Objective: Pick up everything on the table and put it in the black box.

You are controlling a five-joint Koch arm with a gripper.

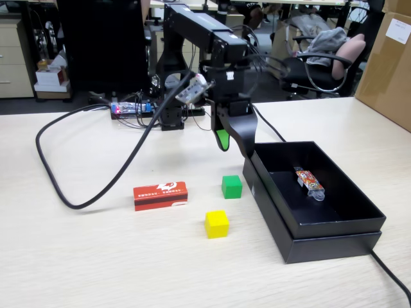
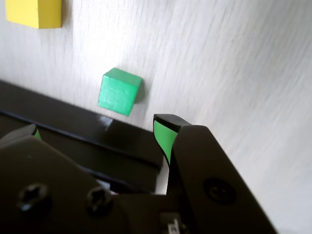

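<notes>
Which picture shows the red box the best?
The fixed view: the red carton lies whole on the table, left of the green cube. The wrist view doesn't show it at all.

Red carton (image 1: 160, 195): white markings, unreadable.

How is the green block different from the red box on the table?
The green cube is small with equal sides; the red carton is long and lies flat. The green cube is plain, while the red carton has white markings. In the fixed view the green cube sits close beside the black box; the red carton lies farther left. Both rest on the table, outside the black box.
</notes>
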